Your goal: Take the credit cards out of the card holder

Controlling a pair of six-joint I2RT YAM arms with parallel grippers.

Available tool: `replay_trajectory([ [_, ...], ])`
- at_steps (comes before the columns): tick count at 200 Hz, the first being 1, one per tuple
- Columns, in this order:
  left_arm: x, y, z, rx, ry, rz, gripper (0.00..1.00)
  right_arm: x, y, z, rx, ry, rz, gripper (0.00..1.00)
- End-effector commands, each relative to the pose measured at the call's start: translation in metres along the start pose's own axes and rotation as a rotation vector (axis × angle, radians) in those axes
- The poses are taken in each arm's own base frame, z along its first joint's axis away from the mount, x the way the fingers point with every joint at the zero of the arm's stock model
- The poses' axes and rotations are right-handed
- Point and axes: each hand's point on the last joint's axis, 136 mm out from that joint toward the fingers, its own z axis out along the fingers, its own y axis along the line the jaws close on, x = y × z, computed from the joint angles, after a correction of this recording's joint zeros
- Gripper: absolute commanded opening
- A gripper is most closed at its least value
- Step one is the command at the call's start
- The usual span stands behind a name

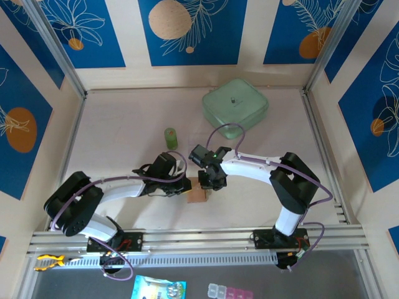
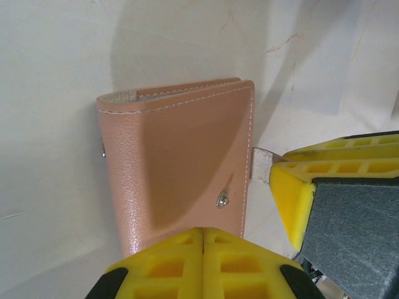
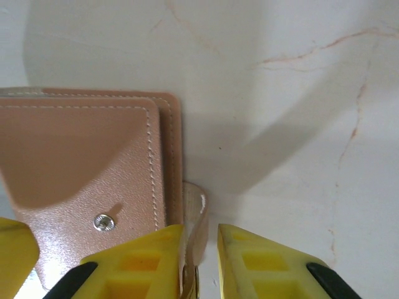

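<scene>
1. The pale table carries everything. My two arms reach in over its near middle and meet nose to nose.
2. The green translucent box sits far and right of centre with its lid on. I cannot make out what is in it, and it is well apart from the work.
3. The card holder lies flat and folded shut between my two grippers. The credit cards are hidden, so I judge them to be inside.
4. My left gripper comes from the left. Its jaws are pressed together with nothing between them, tips at the holder's edge. I cannot tell whether it bears down.
5. My right gripper stands a little apart, astride the clasp tab that juts from the holder's side. The tab touches one finger and bare table shows beside the other, so nothing is pinched.
6. The tab lies straight between my right fingers, so the right arm is nearer. The next move needs a pinch there, then opening the cover.
</scene>
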Motion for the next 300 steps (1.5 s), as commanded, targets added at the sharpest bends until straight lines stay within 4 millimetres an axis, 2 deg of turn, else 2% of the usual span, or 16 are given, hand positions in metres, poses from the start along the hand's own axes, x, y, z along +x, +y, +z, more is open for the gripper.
replay_trajectory([
  [1,-0.002,-0.007,-0.004,0.003,-0.012,0.005,0.02,0.004,0.001,0.01,-0.014,0.03,0.0,0.22],
  [101,0.0,-0.005,-0.005,0.003,-0.012,0.004,0.04,0.008,-0.008,0.027,0.012,0.059,0.018,0.18],
  [138,0.001,-0.003,-0.007,0.001,-0.019,0.005,0.04,0.008,-0.007,0.025,0.007,0.057,0.016,0.15],
  [189,0.001,0.001,-0.014,-0.028,-0.036,0.02,0.07,0.005,-0.006,0.013,0.01,0.037,0.003,0.12],
  [235,-0.003,0.003,-0.028,-0.061,-0.077,0.035,0.08,0.001,-0.004,-0.009,-0.002,0.009,-0.003,0.12],
  [300,-0.01,-0.008,-0.032,-0.052,-0.077,0.034,0.09,-0.001,0.008,-0.035,-0.032,0.002,-0.011,0.12],
])
